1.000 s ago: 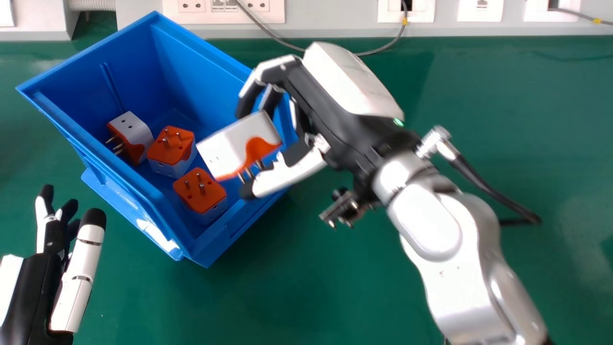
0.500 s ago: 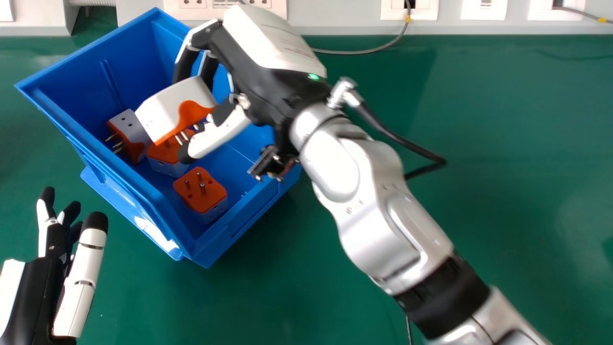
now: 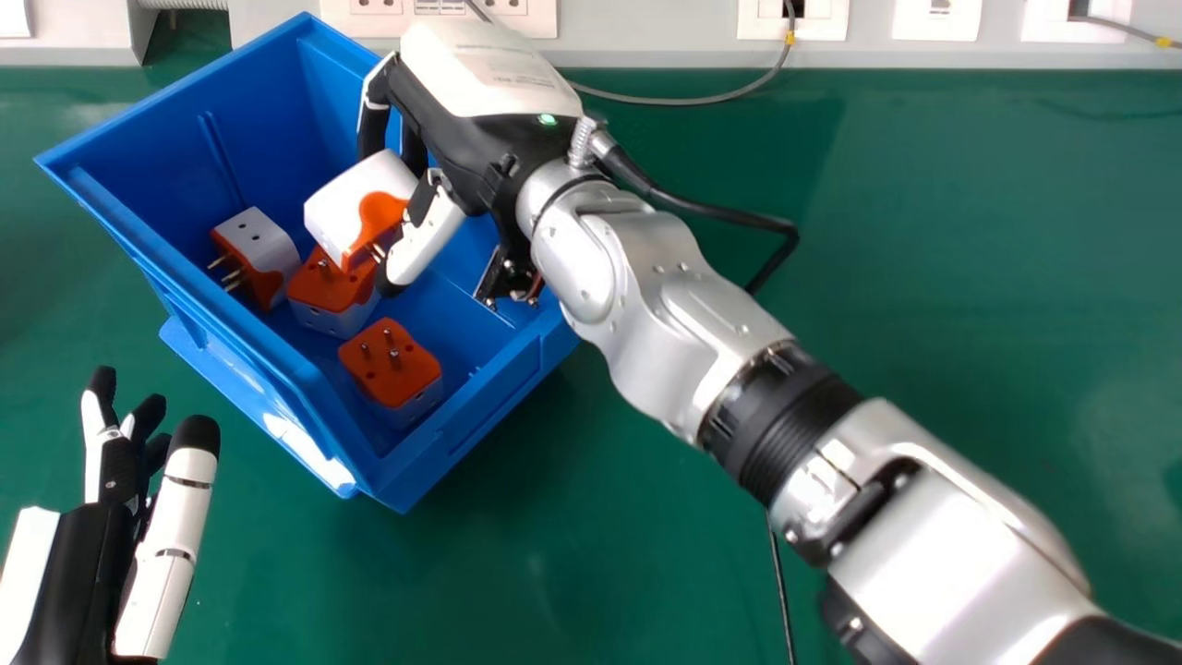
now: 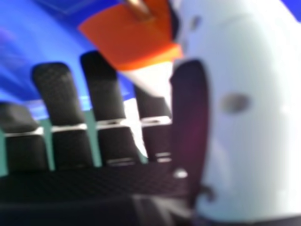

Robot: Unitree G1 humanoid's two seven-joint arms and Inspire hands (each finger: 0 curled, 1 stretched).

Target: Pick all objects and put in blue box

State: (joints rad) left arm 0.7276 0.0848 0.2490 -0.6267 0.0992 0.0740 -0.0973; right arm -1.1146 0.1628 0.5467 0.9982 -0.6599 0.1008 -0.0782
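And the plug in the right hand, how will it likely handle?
The plug is probably stiff, as its shell shows no bend in the right hand. That shell looks smooth, so it may slip if pinched loosely. Its flat faces should resist rolling, but resting on its pins it could tip.

This looks like a lab or technical workshop, though which of the two is unclear. A smooth green bench top [image 3: 970, 277] meets a grey panel [image 3: 646, 52] fitted with white socket plates [image 3: 439, 28], a thin cable [image 3: 683, 101] loops down, and a silver robot arm [image 3: 646, 332] reaches across.
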